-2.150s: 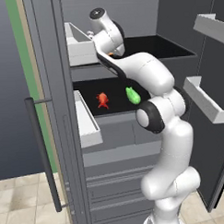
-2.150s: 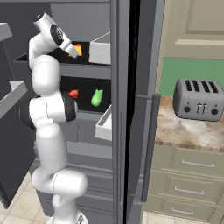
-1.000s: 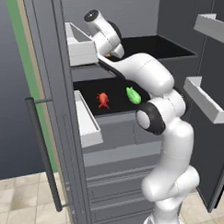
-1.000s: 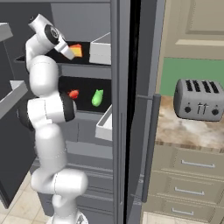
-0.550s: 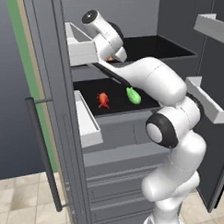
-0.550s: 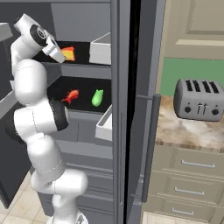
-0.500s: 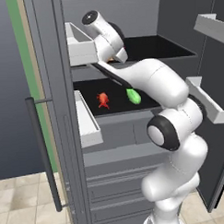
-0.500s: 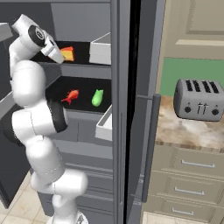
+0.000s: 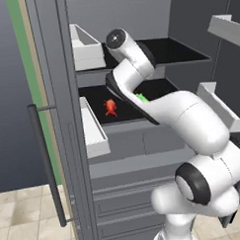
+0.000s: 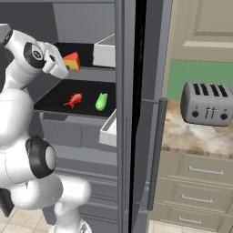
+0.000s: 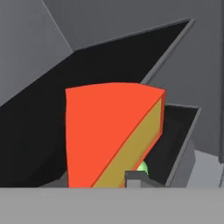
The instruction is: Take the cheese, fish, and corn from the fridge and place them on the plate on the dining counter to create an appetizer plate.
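Hand view has the gripper (image 11: 136,178) right at the cheese (image 11: 111,135), whose orange face and yellow side loom large just beyond one dark fingertip; whether the fingers are spread or already pinching the wedge cannot be told from these pictures. In the right base view the gripper (image 10: 59,63) sits against the cheese (image 10: 71,61) at the front of the upper shelf of the fridge (image 10: 125,68), and compared with two seconds ago the arm has swung its elbow out and low while the hand has drawn toward the fridge opening, the cheese appearing to come along with it. That suggests the wedge has been taken up and is being brought out, though the grasp itself stays unconfirmed. On the shelf below, the fish (image 10: 73,99) and the corn (image 10: 101,101) lie side by side, apart, where they lay before; the left base view shows the fish (image 9: 110,106) too, with the corn (image 9: 140,97) mostly behind the arm. Both remain to be fetched.
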Available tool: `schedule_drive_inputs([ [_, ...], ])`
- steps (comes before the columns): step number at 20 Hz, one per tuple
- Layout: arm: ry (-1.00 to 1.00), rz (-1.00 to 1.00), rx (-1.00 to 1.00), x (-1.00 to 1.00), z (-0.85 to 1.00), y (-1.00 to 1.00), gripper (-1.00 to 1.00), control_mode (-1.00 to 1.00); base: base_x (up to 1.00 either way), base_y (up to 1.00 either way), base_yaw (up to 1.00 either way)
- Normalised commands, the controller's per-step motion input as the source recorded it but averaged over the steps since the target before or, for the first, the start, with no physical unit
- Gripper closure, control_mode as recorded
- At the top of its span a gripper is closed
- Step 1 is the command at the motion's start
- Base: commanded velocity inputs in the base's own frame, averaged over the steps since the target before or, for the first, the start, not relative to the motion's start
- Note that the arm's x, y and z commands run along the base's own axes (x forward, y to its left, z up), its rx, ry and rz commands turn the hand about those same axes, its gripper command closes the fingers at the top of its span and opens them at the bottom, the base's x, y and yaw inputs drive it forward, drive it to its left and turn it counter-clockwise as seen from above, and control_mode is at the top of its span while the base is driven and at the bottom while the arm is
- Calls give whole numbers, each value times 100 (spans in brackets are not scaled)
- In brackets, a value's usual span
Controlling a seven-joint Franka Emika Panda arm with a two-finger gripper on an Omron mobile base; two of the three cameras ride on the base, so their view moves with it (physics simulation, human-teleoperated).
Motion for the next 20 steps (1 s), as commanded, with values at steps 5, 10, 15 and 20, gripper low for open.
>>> schedule_drive_inputs([
  [5,-13,4,0,-81,3,-44,100,-100,0,0,0],
  [10,-5,7,0,-79,11,-19,100,-100,0,0,0],
  [15,-6,7,0,-71,10,-27,100,-100,0,0,0],
  [20,-2,5,0,-44,0,-26,100,-100,0,0,0],
])
